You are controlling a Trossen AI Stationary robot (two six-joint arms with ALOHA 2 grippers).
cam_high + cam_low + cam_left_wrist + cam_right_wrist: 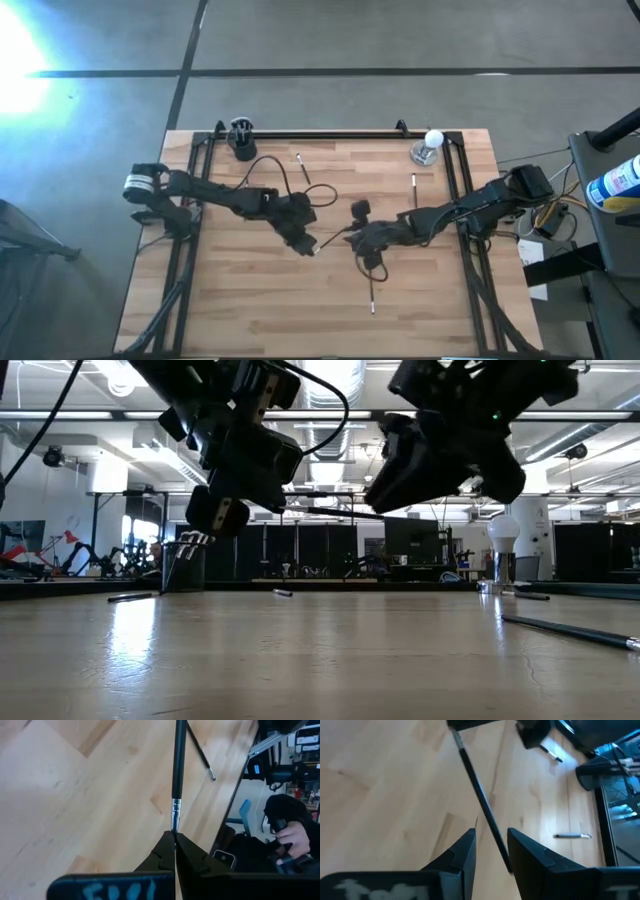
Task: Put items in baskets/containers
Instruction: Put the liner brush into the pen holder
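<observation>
We see both arms meeting above the middle of the wooden bench (250,310), with one thin dark brush (177,770) stretched between them. The left end effector (174,837) is pinched tight on the brush's metal collar end, the dark handle running straight out past its fingers. The right end effector (491,845) stands parted, its two fingers apart on either side of the other end of that same brush; we see a gap at one finger, but cannot tell whether the other touches it. In the low view the brush hangs level above the bench between the two end effectors. The small black cup (241,141) sits near the bench's far left corner, well apart from both arms, with several sticks already standing in it. Other sticks lie loose on the bench: one (301,167) near the cup, one (414,184) on the right side beside a white bulb on a stand (428,146), and one (372,297) toward the near edge below the right end effector. In the left wrist view, a person's hand (292,837) shows beyond the bench edge.
</observation>
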